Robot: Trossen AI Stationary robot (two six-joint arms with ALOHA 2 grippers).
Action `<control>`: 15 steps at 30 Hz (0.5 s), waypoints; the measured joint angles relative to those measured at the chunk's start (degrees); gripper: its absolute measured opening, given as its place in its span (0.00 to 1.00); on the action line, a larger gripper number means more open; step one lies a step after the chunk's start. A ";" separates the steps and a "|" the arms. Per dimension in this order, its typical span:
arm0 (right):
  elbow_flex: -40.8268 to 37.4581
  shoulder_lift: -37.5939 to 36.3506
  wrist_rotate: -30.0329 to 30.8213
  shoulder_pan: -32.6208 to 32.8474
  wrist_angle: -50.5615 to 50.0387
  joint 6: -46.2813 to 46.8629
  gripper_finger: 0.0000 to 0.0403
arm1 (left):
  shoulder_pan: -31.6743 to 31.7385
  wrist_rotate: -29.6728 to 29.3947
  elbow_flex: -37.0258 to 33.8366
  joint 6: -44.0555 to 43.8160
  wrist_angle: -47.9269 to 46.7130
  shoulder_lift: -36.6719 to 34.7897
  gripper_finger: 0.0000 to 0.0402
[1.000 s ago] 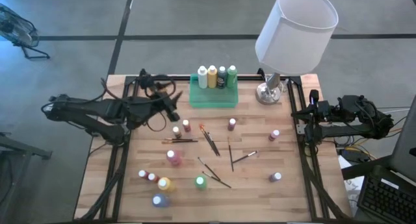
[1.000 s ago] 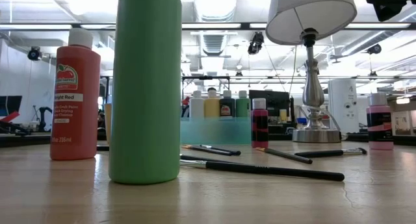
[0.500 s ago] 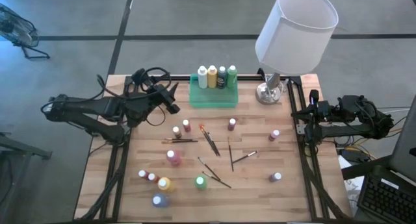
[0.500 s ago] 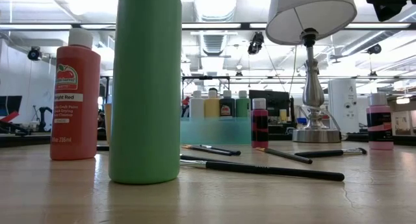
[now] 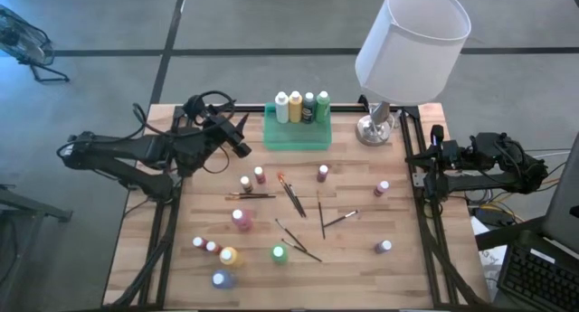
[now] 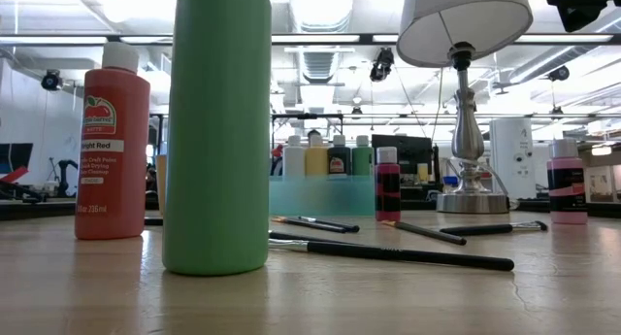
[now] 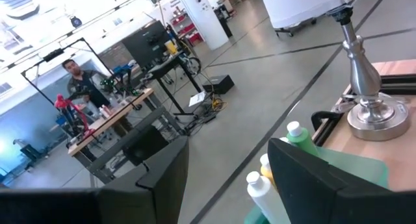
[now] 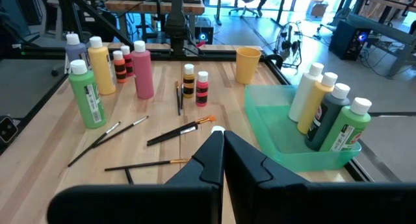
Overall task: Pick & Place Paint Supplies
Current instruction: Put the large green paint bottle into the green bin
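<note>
"Bright Red" on red bottle [image 6: 113, 146]

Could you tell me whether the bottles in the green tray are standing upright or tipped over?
Upright. All four bottles stand in a row along one side of the green tray, caps pointing up; the low view shows them vertical too.
</note>
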 joint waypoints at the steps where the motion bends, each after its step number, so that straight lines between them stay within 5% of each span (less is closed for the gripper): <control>1: 0.00 0.00 -0.01 0.02 -0.02 0.01 0.02 | 0.00 -0.01 0.00 -0.02 0.04 0.00 0.54; 15: -0.01 0.01 0.00 0.01 -0.01 0.01 0.02 | 0.00 0.04 -1.18 -7.45 -0.03 0.39 0.54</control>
